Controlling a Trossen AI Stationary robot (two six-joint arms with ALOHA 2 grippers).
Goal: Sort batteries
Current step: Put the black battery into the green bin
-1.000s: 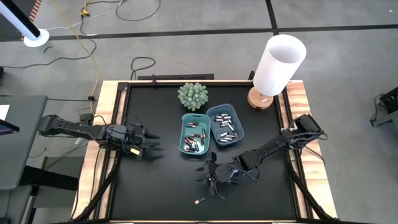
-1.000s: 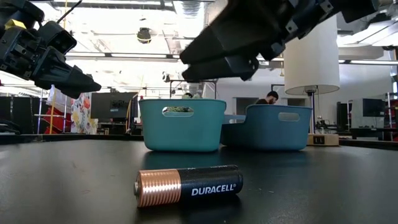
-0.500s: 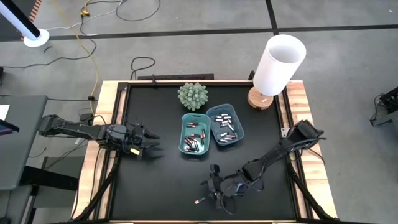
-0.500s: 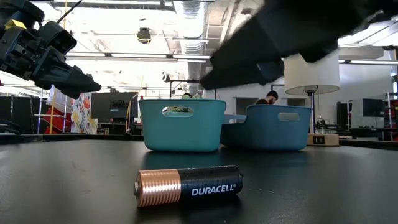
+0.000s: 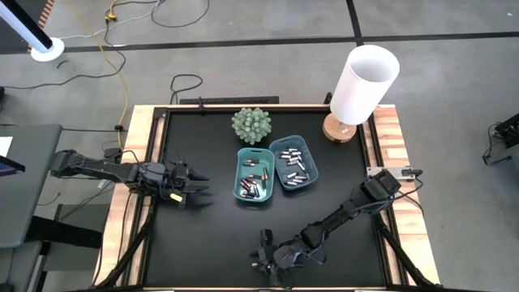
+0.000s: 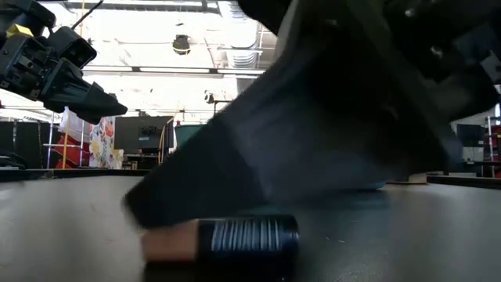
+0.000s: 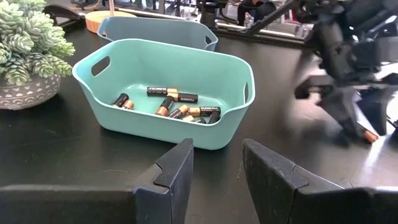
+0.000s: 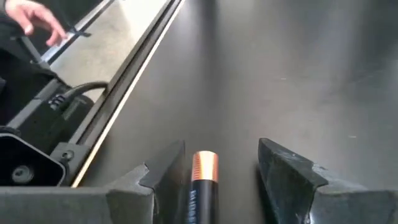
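One loose battery, dark with a copper end, lies on its side on the black table near the near edge. My right gripper is open and low over it, one finger on each side. Two teal trays stand mid-table with more batteries inside. My left gripper is open and holds nothing; it hangs over the table's left part, pointing at the trays. My right gripper comes slanting down from the table's right, its fingers along the battery's length. The battery lies flat on the table between them, close to one finger. I cannot tell whether that finger touches it.
A potted plant stands behind the trays and a white lamp at the far right corner. The table's raised edge runs close by the right gripper. A person's hand shows beyond it.
My right gripper has gone down and toward the table's near edge, from above the table to around the loose battery. The battery has rolled a little where it lies: another side of its label now faces the low view. The left arm has kept still.
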